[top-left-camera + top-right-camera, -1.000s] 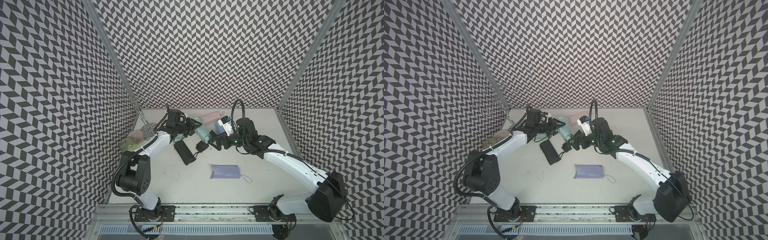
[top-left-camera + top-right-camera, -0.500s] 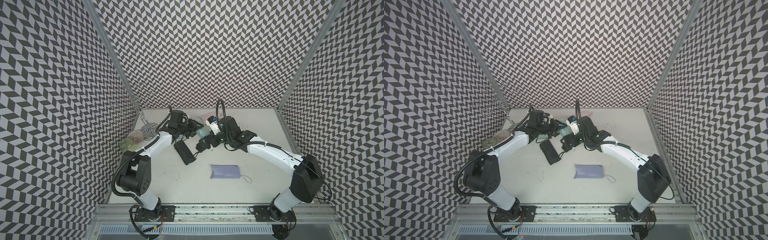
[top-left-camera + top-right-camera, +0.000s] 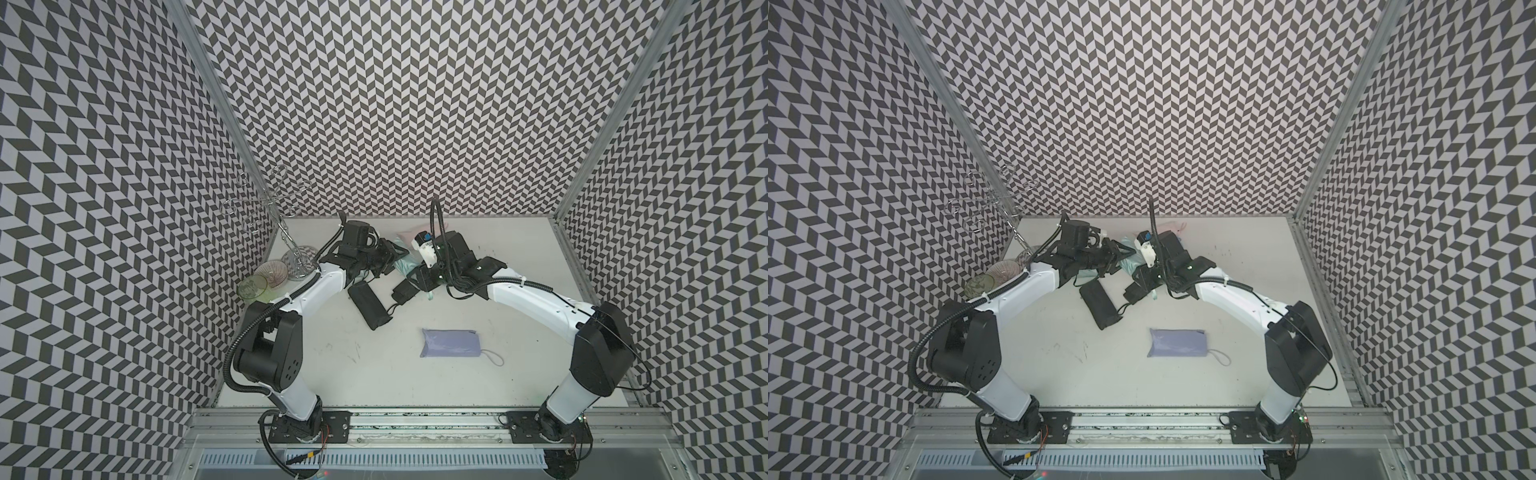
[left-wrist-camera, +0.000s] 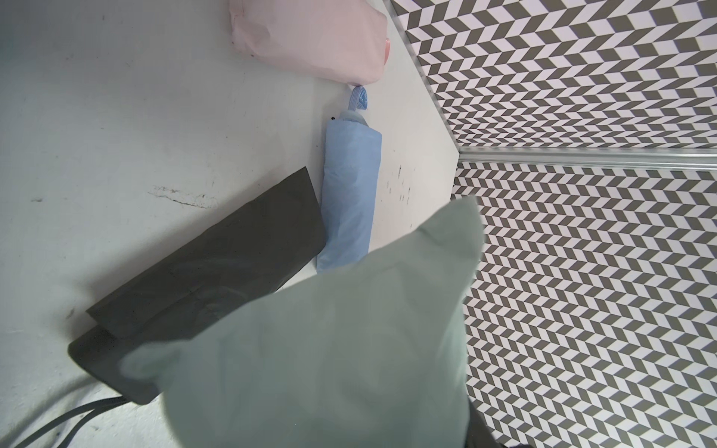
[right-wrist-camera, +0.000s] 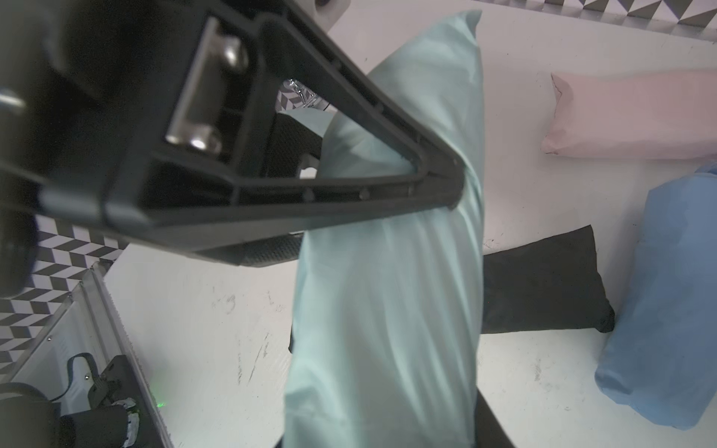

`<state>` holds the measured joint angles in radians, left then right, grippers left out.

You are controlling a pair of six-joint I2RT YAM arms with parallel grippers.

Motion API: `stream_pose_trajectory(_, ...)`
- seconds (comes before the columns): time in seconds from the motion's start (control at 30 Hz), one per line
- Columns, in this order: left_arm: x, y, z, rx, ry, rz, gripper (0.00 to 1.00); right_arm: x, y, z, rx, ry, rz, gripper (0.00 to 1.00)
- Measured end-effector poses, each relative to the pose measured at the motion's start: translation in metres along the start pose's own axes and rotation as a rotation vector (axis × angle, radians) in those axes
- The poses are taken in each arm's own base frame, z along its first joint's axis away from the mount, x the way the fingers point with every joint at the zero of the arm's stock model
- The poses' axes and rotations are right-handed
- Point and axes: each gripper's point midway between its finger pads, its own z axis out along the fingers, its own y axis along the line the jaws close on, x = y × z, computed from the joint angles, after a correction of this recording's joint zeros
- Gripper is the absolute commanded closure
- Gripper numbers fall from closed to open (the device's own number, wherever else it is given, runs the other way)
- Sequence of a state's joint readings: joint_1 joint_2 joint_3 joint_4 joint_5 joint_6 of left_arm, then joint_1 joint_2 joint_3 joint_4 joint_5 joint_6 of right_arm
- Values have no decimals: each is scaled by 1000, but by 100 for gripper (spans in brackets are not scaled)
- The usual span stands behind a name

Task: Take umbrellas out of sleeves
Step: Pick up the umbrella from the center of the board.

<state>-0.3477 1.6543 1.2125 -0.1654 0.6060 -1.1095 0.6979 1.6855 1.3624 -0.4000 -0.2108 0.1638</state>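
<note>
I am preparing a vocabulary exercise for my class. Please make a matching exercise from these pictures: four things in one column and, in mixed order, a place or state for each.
1. lavender umbrella
2. mint umbrella
3. light blue umbrella
4. green glass

A. by the wall, near the wire rack
B. pinched by the left end effector
C. alone on the open table
D. lying flat, touching a black umbrella

Pairs: 1-C, 2-B, 3-D, 4-A

mint umbrella (image 4: 329, 349) overlaps black umbrella (image 4: 217, 263), light blue umbrella (image 4: 349, 194) beside.
</note>
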Motion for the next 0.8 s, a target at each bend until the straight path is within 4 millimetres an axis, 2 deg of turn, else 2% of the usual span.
stream_pose_trajectory(0.1, 0, -1, 0, 2, 1, 3, 42, 0, 0, 0, -4, 5, 3, 82)
stream_pose_trajectory(0.17, 1, -1, 0, 2, 7, 12, 24, -1, -1, -2, -25, 9, 20, 83)
stream_pose_trajectory(0.27, 1, -9, -1, 15, 25, 50, 4, -1, -6, -5, -111, 12, 90, 85)
stream_pose_trajectory(0.3, 2, -12, -1, 21, 30, 72, 0, -1, -9, -7, -149, 8, 126, 85)
stream_pose_trajectory(0.5, 2, -24, -11, 52, 38, 249, 0, 10, -53, -35, -323, -17, 410, 85)
stream_pose_trajectory(0.57, 3, -28, -20, 76, 38, 316, 0, 7, -59, -48, -378, -35, 470, 85)
stream_pose_trajectory(0.63, 3, -35, -36, 125, 42, 377, 0, 0, -52, -61, -458, -50, 494, 84)
stream_pose_trajectory(0.8, 4, -59, -66, 275, 55, 493, 0, -12, -15, -92, -652, -69, 472, 84)
